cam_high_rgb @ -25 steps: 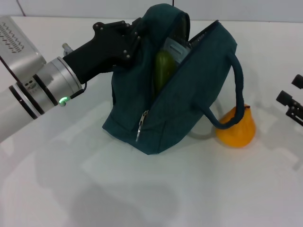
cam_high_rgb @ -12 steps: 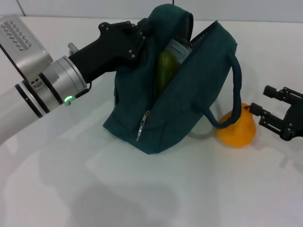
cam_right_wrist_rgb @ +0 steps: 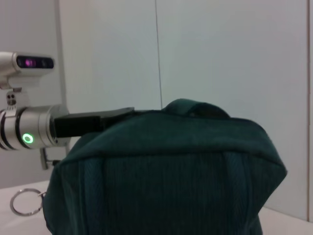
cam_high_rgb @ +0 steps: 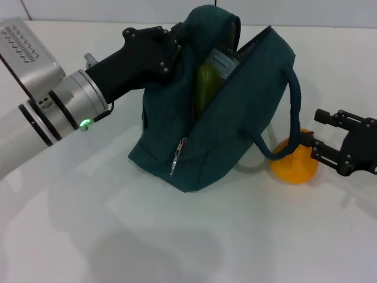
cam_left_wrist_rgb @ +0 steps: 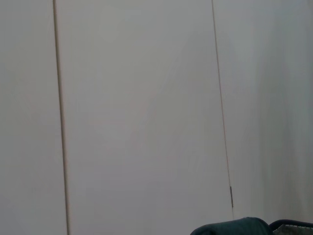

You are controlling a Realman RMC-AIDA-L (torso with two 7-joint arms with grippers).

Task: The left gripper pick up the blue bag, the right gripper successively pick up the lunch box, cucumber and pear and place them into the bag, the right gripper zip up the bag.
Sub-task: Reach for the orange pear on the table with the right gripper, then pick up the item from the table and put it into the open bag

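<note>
The blue bag (cam_high_rgb: 235, 124) stands on the white table, its top open. My left gripper (cam_high_rgb: 168, 50) grips its far upper edge and holds it up; the fingertips are buried in the fabric. The cucumber (cam_high_rgb: 206, 88) and an edge of the lunch box (cam_high_rgb: 221, 61) show inside the opening. The pear (cam_high_rgb: 294, 166) lies on the table at the bag's right, with a bag handle (cam_high_rgb: 294, 112) looped over it. My right gripper (cam_high_rgb: 316, 134) is open, just right of the pear, with its fingers level with the pear's top. The bag fills much of the lower half of the right wrist view (cam_right_wrist_rgb: 166, 171).
The zipper pull (cam_high_rgb: 175, 158) hangs at the bag's near end; its metal ring (cam_right_wrist_rgb: 22, 201) shows in the right wrist view, with the left arm's green light (cam_right_wrist_rgb: 27, 138). The left wrist view shows a wall and a strip of the bag's top (cam_left_wrist_rgb: 234, 227).
My right gripper has come in from the right edge toward the pear, fingers open. The left gripper and bag shifted slightly sideways early on, then held still.
</note>
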